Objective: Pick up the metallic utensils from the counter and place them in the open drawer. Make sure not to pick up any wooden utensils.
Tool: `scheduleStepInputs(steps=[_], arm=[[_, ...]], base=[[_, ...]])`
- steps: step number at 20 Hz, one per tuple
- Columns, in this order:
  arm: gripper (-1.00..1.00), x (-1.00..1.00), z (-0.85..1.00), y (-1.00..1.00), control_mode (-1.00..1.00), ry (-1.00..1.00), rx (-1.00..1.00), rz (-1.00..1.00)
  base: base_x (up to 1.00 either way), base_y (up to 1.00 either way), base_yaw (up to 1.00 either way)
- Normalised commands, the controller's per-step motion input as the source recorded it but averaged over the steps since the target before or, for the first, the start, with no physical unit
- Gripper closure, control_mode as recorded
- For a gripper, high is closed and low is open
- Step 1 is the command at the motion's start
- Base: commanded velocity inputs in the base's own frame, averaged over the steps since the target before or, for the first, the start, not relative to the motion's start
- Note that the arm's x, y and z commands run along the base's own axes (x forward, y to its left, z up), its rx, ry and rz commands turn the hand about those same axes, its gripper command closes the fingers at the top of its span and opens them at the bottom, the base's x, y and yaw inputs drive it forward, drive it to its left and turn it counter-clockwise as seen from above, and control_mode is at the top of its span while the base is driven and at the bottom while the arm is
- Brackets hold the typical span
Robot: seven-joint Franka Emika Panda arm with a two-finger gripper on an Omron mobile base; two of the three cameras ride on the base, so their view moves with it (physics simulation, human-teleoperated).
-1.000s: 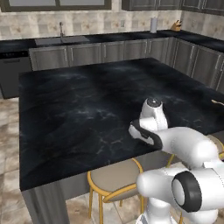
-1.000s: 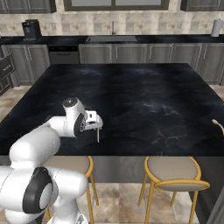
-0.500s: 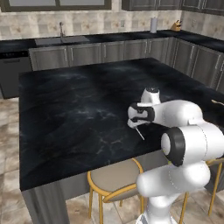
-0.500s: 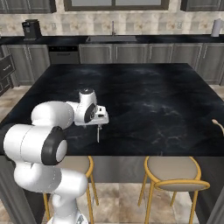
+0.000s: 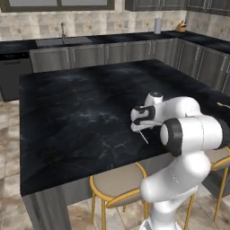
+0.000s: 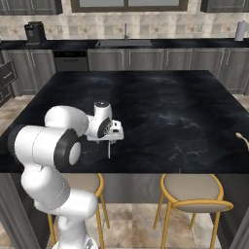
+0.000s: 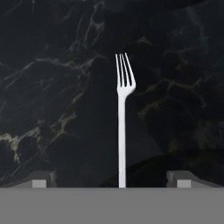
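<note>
1 silver fork (image 7: pixel 121 127) is lying flat on the counter (image 5: pixel 81 117), centred between my claw's (image 7: pixel 111 177) wide-open fingertips. I'm seeing the arm has swung in over it, so I'm judging descent and grasp come next.

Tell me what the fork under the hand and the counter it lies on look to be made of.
The fork: likely metal with a smooth pale silver finish, judging by its even, bright colour and very thin tines and handle. The counter: apparently polished black stone, marble-like, since faint whitish veins run through a glossy dark surface. Both are rendered, so the look is the only evidence.
</note>
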Motion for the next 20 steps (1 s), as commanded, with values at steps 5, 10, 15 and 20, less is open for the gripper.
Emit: scheduleStepInputs(steps=[5, 10, 15, 20], arm=[[-1.0, 0.39, -0.38, 0.0, -1.0, 0.0, 0.0, 0.0], [-1.0, 0.23, -0.49, 0.0, -1.0, 0.0, 0.0, 0.0], [-1.0, 0.28, -0.41, 0.0, -1.0, 0.0, 0.0, 0.0], [-1.0, 0.28, -0.42, 0.0, -1.0, 0.0, 0.0, 0.0]], base=[[0.0, 0.0, 0.0], [0.0, 0.0, 0.0], [0.0, 0.0, 0.0], [0.0, 0.0, 0.0]])
